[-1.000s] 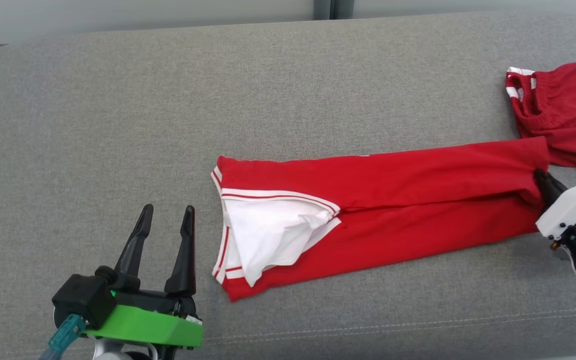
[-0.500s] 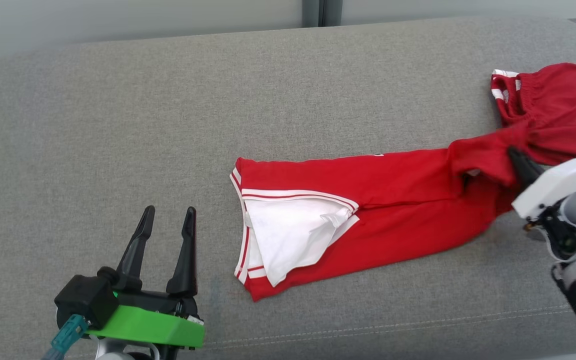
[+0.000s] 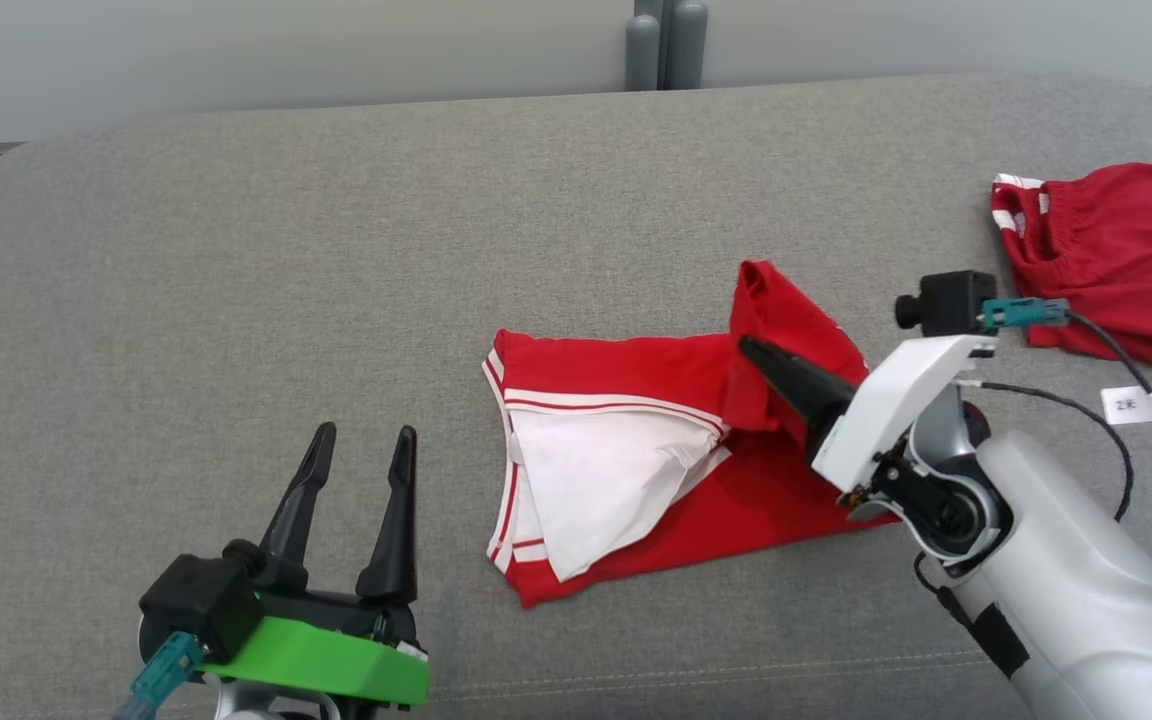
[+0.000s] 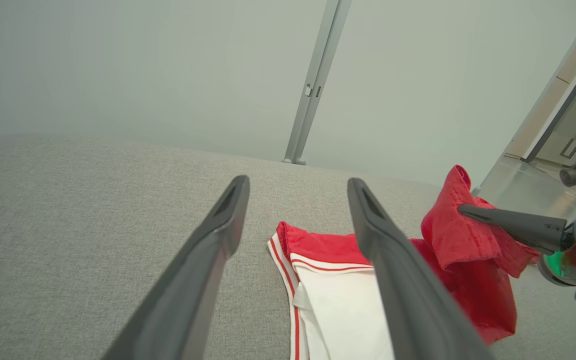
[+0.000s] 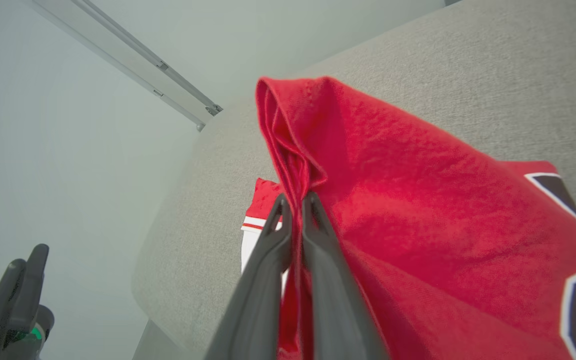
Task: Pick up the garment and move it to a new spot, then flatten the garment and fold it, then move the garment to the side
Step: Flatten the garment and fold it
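A: What has moved in the last second?

B: The garment [image 3: 626,365] lay stretched out long toward the right. Now its right end has been lifted and carried back leftward, and it stands in a raised fold over the middle. The right gripper [image 3: 744,343] has come in with it from the picture's right edge. The collar end still lies flat. It has slid a little to the right.

A: And the grip?

B: In the right wrist view, the right gripper [image 5: 293,200] has its fingers pressed together on a bunched red edge, several layers pinched at the tips. The left gripper [image 3: 364,435] has not stirred. Its fingers are apart and hold nothing, near the front edge and to the left of the garment.

A: What is the fabric like?

B: It is a red knit with a fine pebbled weave. There is white trim with thin red stripes at the collar end, and a creased white panel [image 3: 606,470]. The cushion [image 3: 236,300] under it is grey woven upholstery with rounded corners and a stitched seam along the front.

A: What does each camera add?

B: The right wrist view shows a dark patch [image 5: 568,200] edged in white on the lifted cloth. The left wrist view shows the raised fold in profile, standing up off the cushion. The head view takes in a second red garment [image 3: 1126,250] at the far right, apart from the first, and a small white tag [image 3: 1126,405].
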Motion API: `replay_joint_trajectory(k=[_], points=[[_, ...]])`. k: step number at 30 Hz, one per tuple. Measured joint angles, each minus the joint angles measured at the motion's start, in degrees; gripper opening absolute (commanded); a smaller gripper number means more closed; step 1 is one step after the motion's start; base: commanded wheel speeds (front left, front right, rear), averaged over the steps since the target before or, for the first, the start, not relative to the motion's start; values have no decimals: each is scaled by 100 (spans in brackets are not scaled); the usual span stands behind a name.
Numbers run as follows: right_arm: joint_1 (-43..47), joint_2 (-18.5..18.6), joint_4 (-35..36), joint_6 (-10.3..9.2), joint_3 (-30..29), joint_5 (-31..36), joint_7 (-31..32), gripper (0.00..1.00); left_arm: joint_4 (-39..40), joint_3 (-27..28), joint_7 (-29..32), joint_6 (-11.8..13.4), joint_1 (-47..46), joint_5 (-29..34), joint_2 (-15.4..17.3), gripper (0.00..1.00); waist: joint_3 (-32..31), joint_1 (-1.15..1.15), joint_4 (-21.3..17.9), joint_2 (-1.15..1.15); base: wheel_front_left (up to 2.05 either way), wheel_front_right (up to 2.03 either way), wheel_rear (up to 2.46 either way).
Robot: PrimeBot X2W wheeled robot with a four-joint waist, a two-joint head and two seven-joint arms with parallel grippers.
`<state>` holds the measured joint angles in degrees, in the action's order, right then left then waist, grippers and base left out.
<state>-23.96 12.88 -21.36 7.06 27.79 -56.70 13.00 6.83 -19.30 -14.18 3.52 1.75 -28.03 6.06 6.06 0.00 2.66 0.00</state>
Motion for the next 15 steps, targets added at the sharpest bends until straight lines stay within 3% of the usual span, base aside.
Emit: replay_joint_trajectory(k=[6,15], points=[[75,-220,112,0,381,-81,170,0,-42,-107,0,-48,0,-1,-52,100,-55,0,201,0,0,0,0],[76,-710,-379,-7,274,-289,223,0,-55,-148,-1,-49,0,-21,-118,100,-35,0,663,0,0,0,0]])
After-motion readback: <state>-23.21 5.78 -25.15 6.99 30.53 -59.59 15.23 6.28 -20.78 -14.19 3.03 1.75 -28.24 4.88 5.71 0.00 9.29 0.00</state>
